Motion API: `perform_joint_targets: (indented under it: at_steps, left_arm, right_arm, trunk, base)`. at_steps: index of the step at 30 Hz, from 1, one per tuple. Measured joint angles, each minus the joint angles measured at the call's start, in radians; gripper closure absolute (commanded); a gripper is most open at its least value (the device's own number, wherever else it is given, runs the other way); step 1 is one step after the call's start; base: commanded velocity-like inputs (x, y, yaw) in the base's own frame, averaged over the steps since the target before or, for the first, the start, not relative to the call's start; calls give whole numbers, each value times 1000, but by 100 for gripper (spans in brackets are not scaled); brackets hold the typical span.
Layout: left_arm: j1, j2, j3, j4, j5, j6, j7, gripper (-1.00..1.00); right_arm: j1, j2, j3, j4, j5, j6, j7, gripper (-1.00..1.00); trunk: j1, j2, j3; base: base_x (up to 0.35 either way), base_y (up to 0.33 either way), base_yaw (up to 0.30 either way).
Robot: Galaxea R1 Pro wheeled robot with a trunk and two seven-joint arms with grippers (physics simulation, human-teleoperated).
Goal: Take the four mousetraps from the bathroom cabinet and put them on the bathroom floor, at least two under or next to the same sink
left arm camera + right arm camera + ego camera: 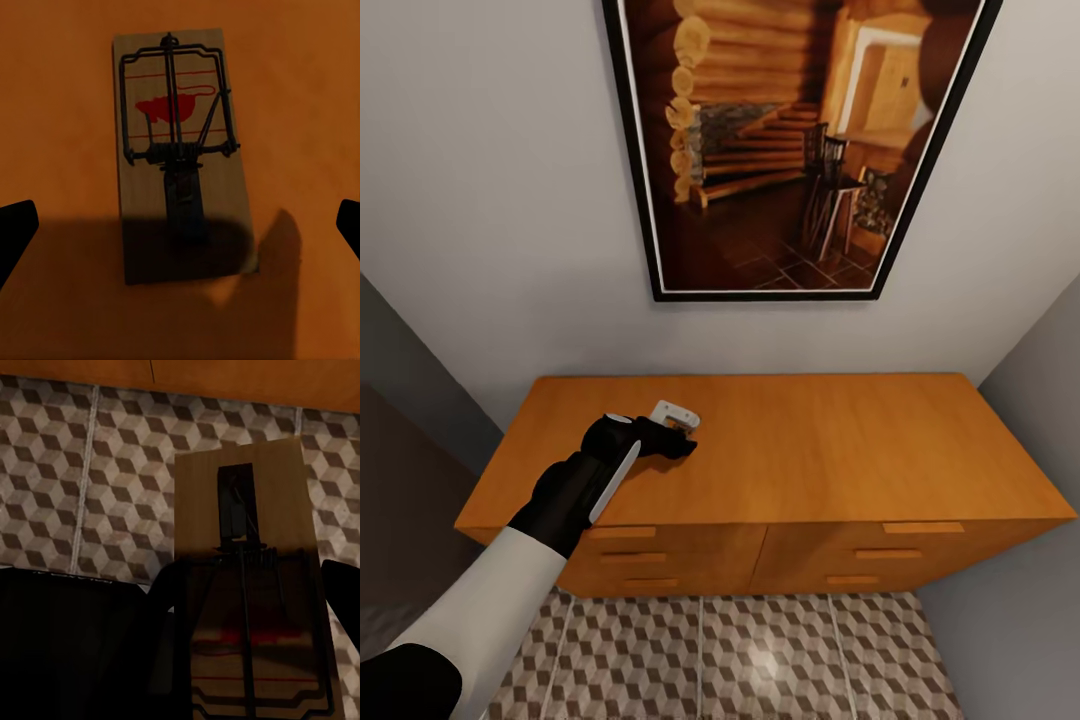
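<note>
Unlabelled mousetrap (251,585) in right hand (251,652)

Cabinet (840,450) top bare right of left claw (678,440); wall behind.

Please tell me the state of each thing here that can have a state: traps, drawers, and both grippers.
Mousetrap on the cabinet: flat on the top, free, between open fingers.
Second mousetrap: lifted above the floor tiles, held.
Cabinet: drawers closed.
Left gripper: open, over the top.
Right gripper: closed on the second mousetrap.
</note>
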Motion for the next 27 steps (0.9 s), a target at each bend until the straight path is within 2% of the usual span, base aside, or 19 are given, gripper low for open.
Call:
perform_joint_targets:
  at_steps: [8, 27]
  left_arm:
    - [0, 0, 0, 11, -1, 0, 0, -100]
    - [1, 0, 0, 13, -1, 0, 0, -100]
  right_arm:
    - [0, -1, 0, 0, 0, 0, 0, 100]
    - [0, 0, 0, 0, 0, 0, 0, 100]
  trunk:
    - [0, 0, -9]
    - [0, 0, -10]
  base:
    - [0, 0, 0]
    - [0, 0, 0]
